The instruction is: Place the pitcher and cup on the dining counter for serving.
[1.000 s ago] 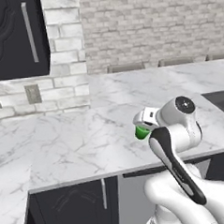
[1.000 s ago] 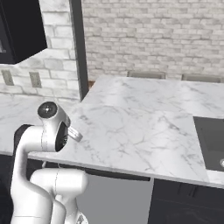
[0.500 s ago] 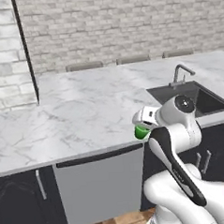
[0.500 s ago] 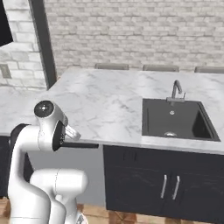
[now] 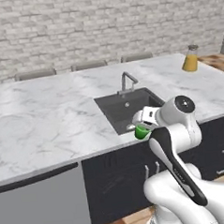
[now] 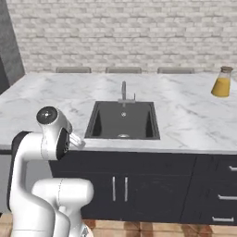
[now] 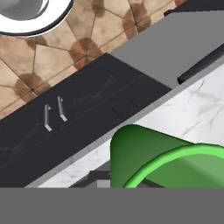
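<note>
**Cup held in gripper at counter front edge, pitcher on far right of counter**

The gripper [image 5: 142, 126] is closed on the cup [image 5: 143, 131]; the green cup sits w/ the hand just over the front edge of the dining counter [image 5: 49, 122], near the front left corner of the sink [image 5: 127, 108]. In the hand view the cup [image 7: 164, 159] is very close to the camera and lies tilted, its rim towards the lower right, w/ the marble edge and the dark cabinet front [image 7: 83, 113] behind it. The fingertips themselves I cannot make out.

The pitcher [image 5: 191, 59] stands upright on the counter, far right, well apart from the cup and from the sink; orange liquid in the lower part, brown lid on top. In the right base view the pitcher [image 6: 222, 82] is also at the far right of the marble top. The faucet [image 5: 126, 81] stands behind the sink. Grey chair backs [image 5: 88, 65] show along the far edge of the counter, in front of the brick wall [image 5: 104, 25]
</note>
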